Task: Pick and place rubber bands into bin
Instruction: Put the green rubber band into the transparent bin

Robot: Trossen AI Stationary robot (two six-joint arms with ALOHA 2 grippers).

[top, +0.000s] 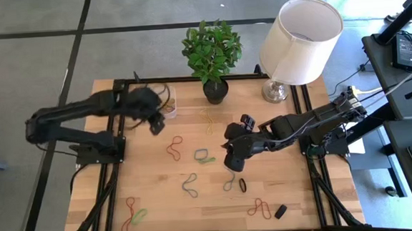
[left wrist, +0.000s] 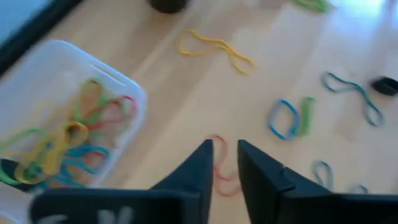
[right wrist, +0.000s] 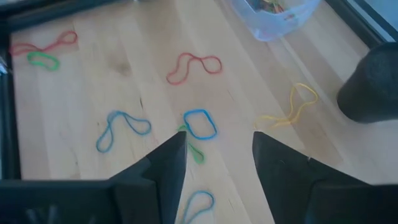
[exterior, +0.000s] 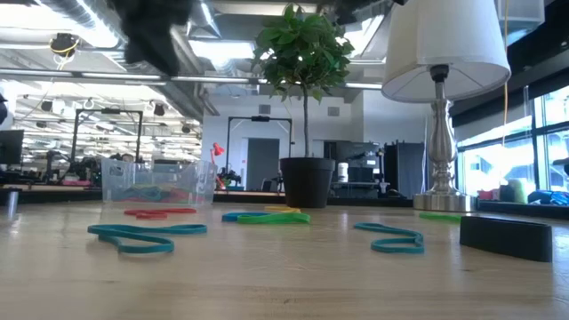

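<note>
The clear plastic bin (left wrist: 68,112) stands at the table's far left (top: 169,102) and holds several coloured rubber bands (left wrist: 74,140). More rubber bands lie flat on the wood: a red one (top: 173,147), a blue and green pair (top: 204,156), a yellow one (top: 208,120), a teal one (top: 189,184). My left gripper (left wrist: 225,165) hovers beside the bin, a little nearer than it (top: 156,126). Its fingers stand slightly apart with nothing between them. My right gripper (right wrist: 217,155) hangs open above the blue and green pair (right wrist: 198,127), clear of the table.
A black plant pot (top: 216,91) and a lamp (top: 298,38) stand at the far edge. A small black block (top: 280,211) lies near the front right. More bands lie near the front: a red and green pair (top: 133,214), a red one (top: 258,209), a black one (top: 242,185).
</note>
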